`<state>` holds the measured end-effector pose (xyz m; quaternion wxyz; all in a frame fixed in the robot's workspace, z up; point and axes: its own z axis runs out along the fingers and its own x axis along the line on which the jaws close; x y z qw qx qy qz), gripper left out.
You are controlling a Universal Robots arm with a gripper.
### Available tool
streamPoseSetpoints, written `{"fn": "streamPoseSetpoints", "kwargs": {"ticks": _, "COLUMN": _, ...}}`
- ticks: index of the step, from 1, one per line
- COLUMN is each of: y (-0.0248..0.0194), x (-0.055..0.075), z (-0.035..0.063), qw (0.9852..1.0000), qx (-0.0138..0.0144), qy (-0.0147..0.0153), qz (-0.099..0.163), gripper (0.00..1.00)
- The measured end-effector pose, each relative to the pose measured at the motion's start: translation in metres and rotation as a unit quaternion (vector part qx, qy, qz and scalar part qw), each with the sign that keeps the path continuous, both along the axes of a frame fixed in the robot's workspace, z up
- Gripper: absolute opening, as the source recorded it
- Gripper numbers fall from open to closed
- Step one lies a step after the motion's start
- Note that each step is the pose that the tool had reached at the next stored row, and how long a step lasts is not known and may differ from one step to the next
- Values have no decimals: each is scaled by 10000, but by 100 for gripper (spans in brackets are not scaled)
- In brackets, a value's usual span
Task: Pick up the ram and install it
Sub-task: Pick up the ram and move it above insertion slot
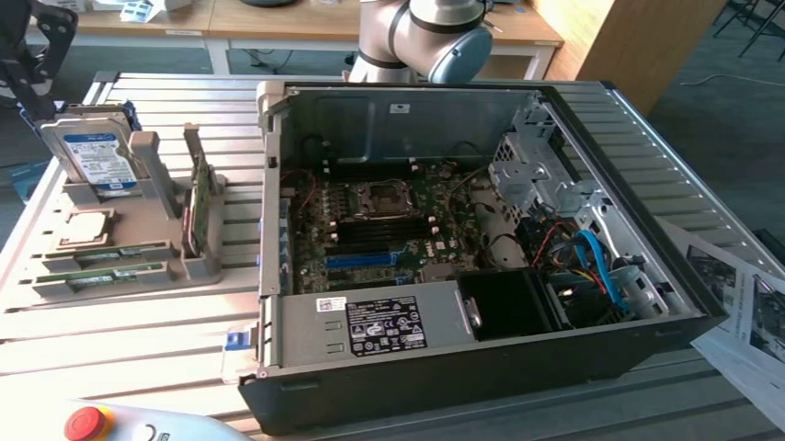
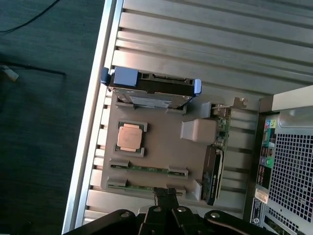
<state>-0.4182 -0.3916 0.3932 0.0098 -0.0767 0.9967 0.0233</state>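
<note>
Task at its opening stage: the gripper, closed and empty, is hovering over the parts tray, where the ram is lying, apparently untouched, well apart from the motherboard in the open case.

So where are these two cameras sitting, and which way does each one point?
Exterior view: off the arm, raised, looking down on the open computer case and slatted table; the arm's grey joint shows behind the case.
Wrist view: on the wrist, looking down at the parts holder; the gripper shows nearest the ram sticks.
Shared: the holder, its hard drive, processor chip and ram sticks.
</note>
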Motion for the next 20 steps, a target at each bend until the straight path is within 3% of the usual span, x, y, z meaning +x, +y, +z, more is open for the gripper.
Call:
{"fn": "streamPoseSetpoints", "kwargs": {"ticks": 9, "y": 0, "x": 0, "z": 0, "qw": 9989, "qx": 0, "qy": 0, "qz": 478, "gripper": 10}}
{"fn": "streamPoseSetpoints", "kwargs": {"ticks": 20, "y": 0, "x": 0, "z": 0, "qw": 9946, "qx": 0, "qy": 0, "qz": 1037, "gripper": 10}}
